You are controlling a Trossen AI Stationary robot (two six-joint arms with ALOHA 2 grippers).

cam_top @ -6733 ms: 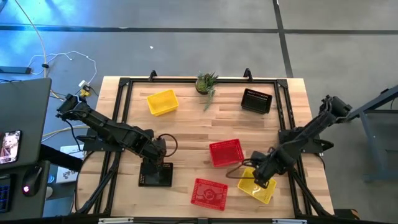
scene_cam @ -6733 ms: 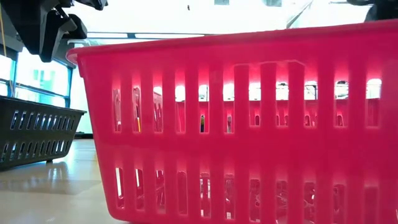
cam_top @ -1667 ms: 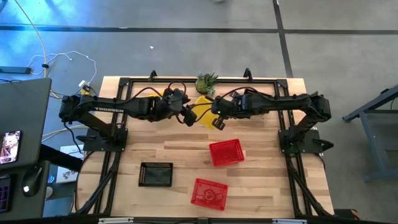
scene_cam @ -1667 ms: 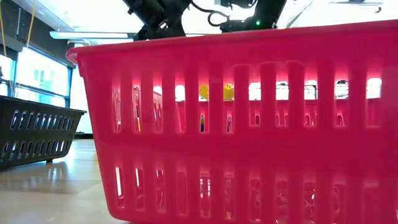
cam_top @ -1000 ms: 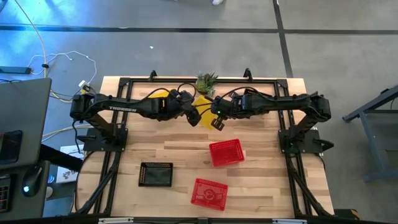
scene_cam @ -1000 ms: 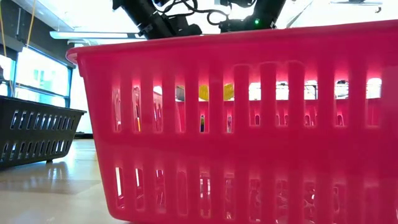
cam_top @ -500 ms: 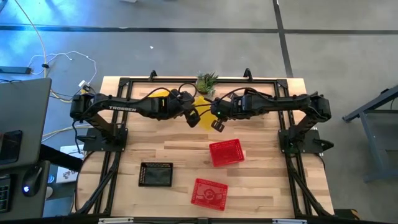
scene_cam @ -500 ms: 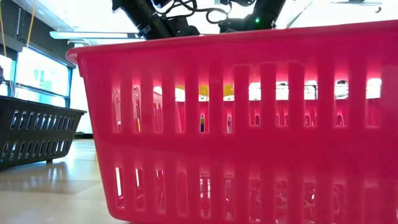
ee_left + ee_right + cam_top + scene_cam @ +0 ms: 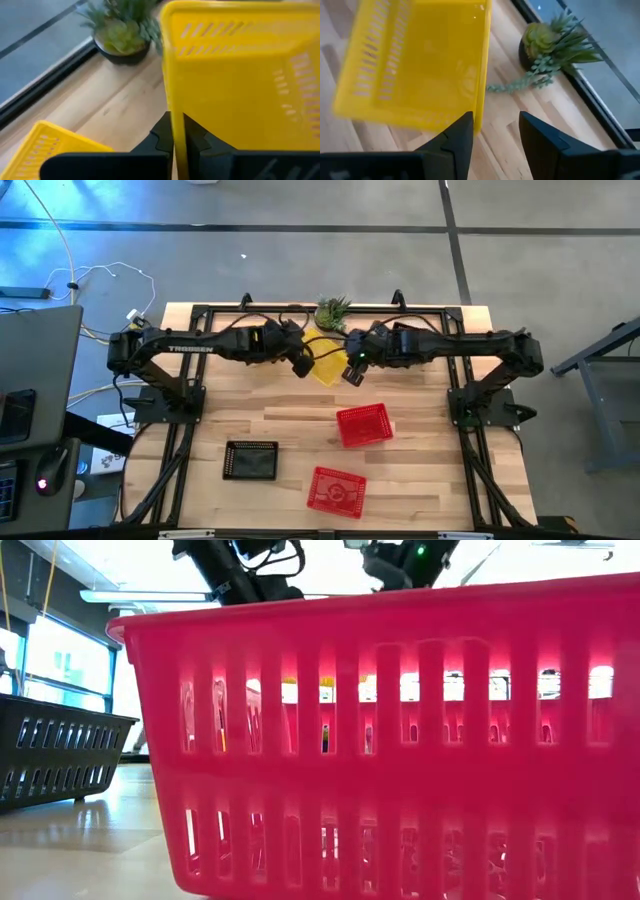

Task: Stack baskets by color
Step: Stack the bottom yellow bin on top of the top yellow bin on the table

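Above the table's far edge: both dark arms meet over the wooden table [image 9: 300, 420], near a small potted plant [image 9: 331, 311].
Left gripper [image 9: 176, 131]: jaws pinched on the wall of a yellow basket [image 9: 325, 365], held off the wood.
Right gripper [image 9: 495, 131]: jaws spread, the same basket's rim between them (no contact visible).
Second yellow basket [image 9: 45, 147]: on the table beneath the left arm, mostly hidden from overhead.
Red baskets: one [image 9: 363, 425] mid-table, another [image 9: 336, 491] at the near edge, filling the low view.
Black basket [image 9: 251, 461]: near side, on the left.
Room: grey floor, a white cable [image 9: 95, 275] trailing left of the table; bright windows behind.
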